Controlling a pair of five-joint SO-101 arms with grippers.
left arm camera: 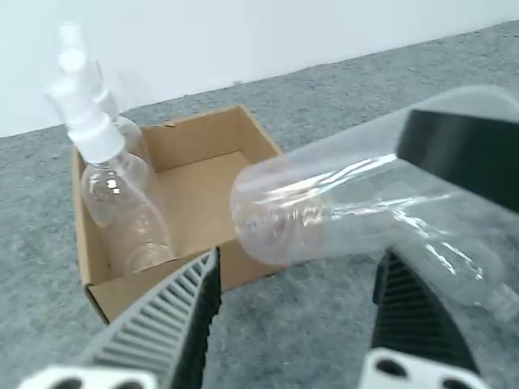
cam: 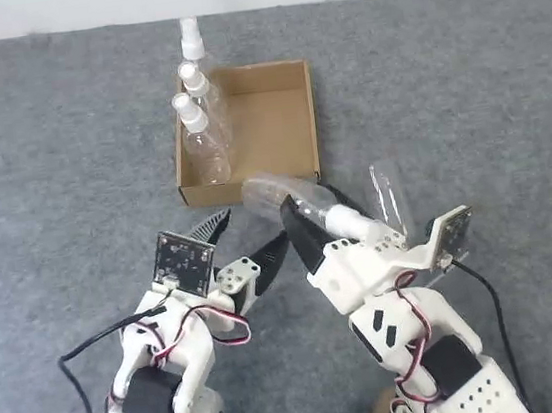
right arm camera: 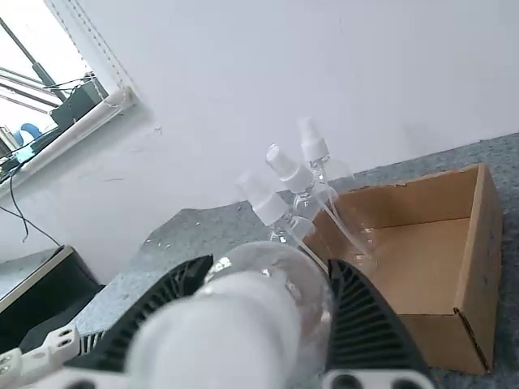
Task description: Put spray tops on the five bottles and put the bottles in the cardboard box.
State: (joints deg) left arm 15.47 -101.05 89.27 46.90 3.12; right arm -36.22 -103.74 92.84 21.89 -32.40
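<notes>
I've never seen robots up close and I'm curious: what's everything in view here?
mat: one, grey, under everything
cardboard box: one, brown, open-topped, on the mat
capped bottles: three, clear with white spray tops, along one wall inside the box
held bottle: one, clear with white top, sideways in the right gripper
loose bottle: one, clear, beside the right gripper
left gripper: one, black fingers, open, empty
right gripper: one, black fingers, shut on the held bottle
</notes>
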